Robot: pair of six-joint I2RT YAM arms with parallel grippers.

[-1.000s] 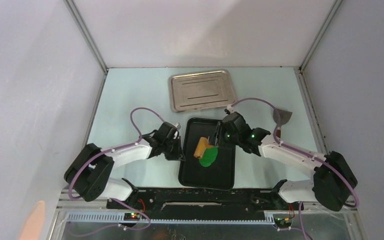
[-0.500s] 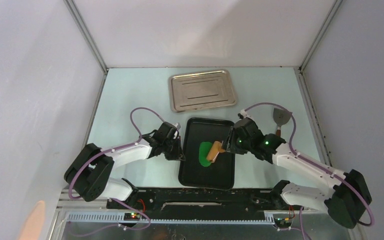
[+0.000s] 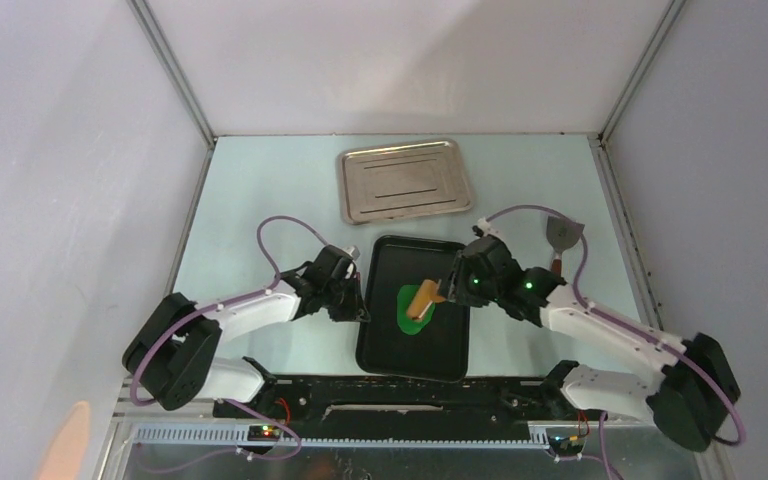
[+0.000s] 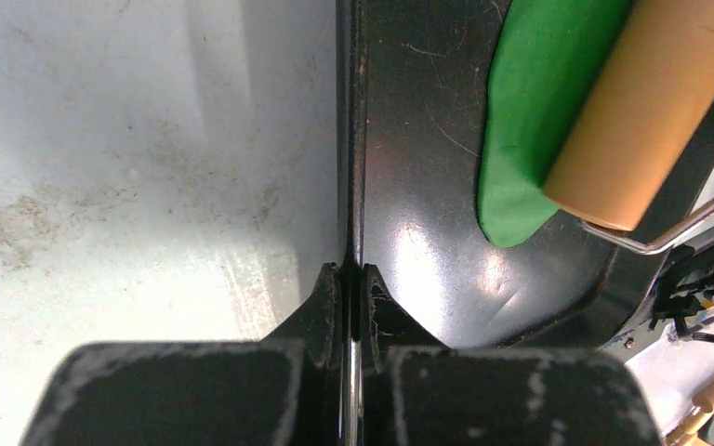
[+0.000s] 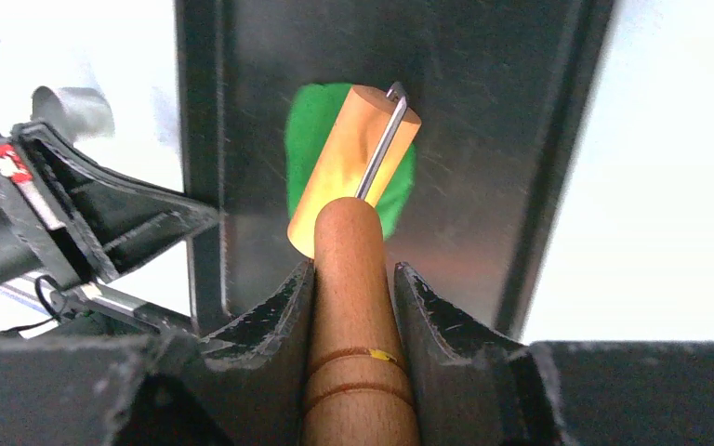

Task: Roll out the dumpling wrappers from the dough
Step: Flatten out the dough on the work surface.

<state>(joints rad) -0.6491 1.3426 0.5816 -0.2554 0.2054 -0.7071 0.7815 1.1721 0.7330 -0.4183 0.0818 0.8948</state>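
Observation:
The dough is a flattened bright green oval on the black tray. A tan wooden roller lies across the dough's right part. My right gripper is shut on the roller's wooden handle; the roller head sits on the dough. My left gripper is shut on the tray's left rim, with the dough and roller just beyond it. No dumpling wrappers are in view.
A silver metal tray lies at the back of the table. A scraper with a wooden handle rests to the right, near my right arm's cable. The enclosure's walls stand on both sides and at the back.
The roller travelled from the dough's left side rightwards across it, then came back slightly left. The dough now shows as a longer oval. My left gripper has stayed on the tray rim.

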